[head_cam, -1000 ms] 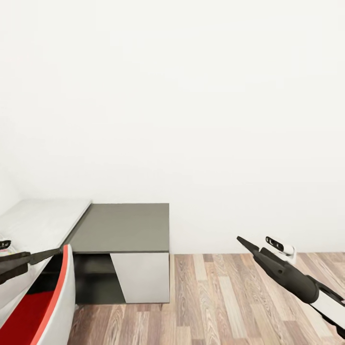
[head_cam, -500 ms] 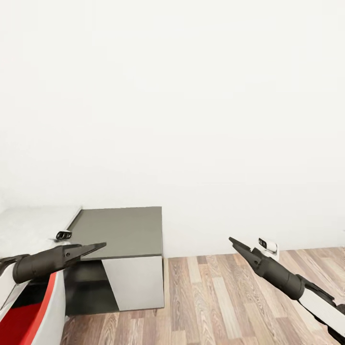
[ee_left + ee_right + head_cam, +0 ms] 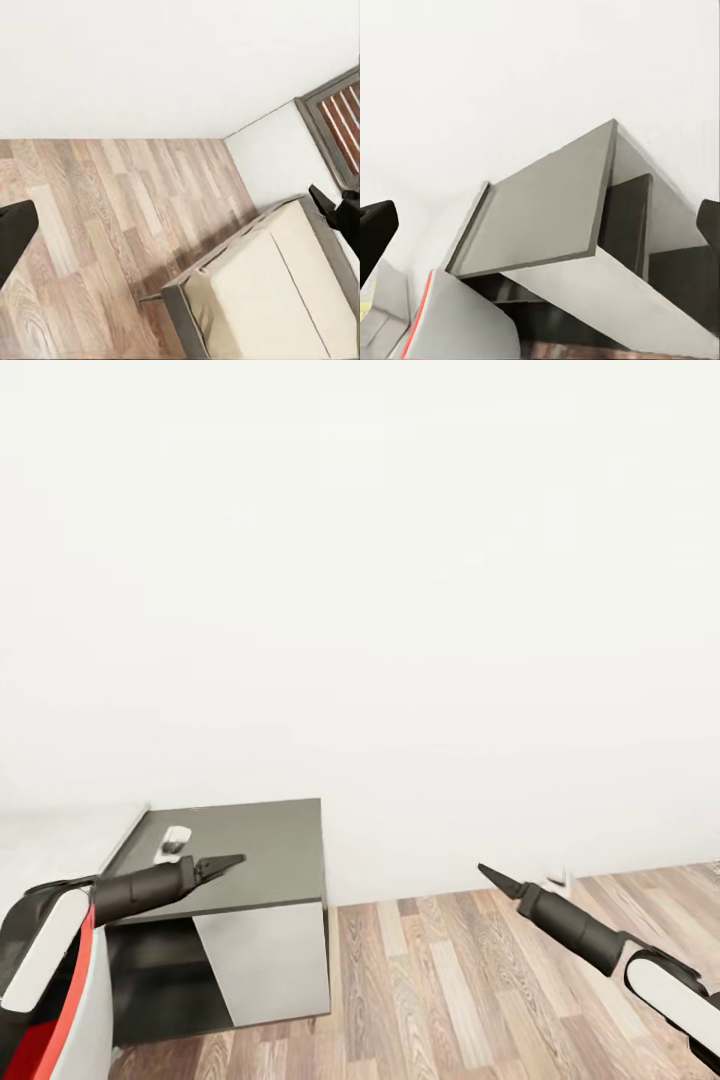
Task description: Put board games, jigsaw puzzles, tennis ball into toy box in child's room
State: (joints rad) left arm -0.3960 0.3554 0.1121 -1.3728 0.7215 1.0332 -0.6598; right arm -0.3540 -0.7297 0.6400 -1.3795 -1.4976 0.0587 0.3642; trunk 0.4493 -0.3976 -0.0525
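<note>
The robot faces a bare white wall (image 3: 400, 580), with a strip of wood plank floor (image 3: 470, 990) running along its foot and lying open to the right. Low on the left stands a dark grey cabinet (image 3: 240, 850) with a flat top, a pale front panel (image 3: 265, 965) and a dark open recess beside it; its right edge sits close to the wall's base line, and the floor starts just past it. The left end effector (image 3: 222, 863) hangs over the cabinet top near its front edge, fingers drawn to a narrow point with nothing between them in the head view. The right end effector (image 3: 492, 876) is held out above the open floor, well apart from the cabinet, its tip likewise tapered and holding nothing; in each wrist view, though, the two finger tips sit wide apart at the frame's sides, so the fingers look spread rather than pressed together. At the far left a red and white curved shape (image 3: 75, 1000) crowds the cabinet's side. The left wrist view looks down on the bed (image 3: 270, 292), cream mattress halves in a grey frame, its corner meeting bare planks, with a dark-framed window (image 3: 337, 120) on the wall beyond. No toys lie on the part of the mattress that shows.
</note>
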